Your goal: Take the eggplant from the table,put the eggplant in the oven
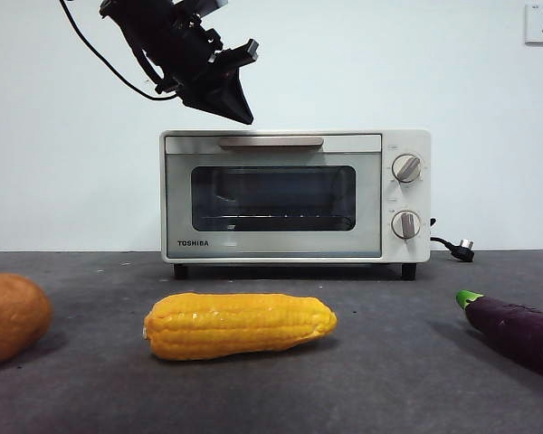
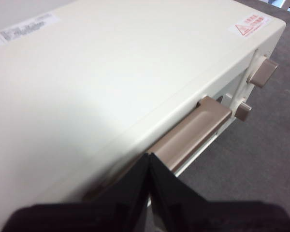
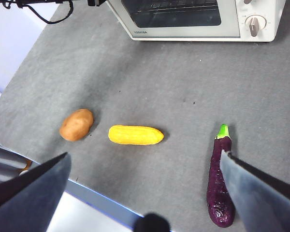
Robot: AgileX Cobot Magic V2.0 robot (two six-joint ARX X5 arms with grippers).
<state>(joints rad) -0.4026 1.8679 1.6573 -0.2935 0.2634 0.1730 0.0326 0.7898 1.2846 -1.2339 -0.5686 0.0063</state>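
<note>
Left gripper point(image 1: 224, 98) above one oven point(image 1: 294, 194)

Left hand point(image 2: 150, 162) closed, over oven point(image 2: 101, 82) top, above handle point(image 2: 191, 133)

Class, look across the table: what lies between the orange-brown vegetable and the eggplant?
The yellow corn cob lies between the orange-brown vegetable and the eggplant, with bare table on either side of it. The right wrist view shows this best.

Even bright overhead light; soft shadows lay under the corn point(image 1: 240, 325) and oven point(image 1: 294, 195). Oven top glared pale in left wrist view; near end effector jaws were blurred.
</note>
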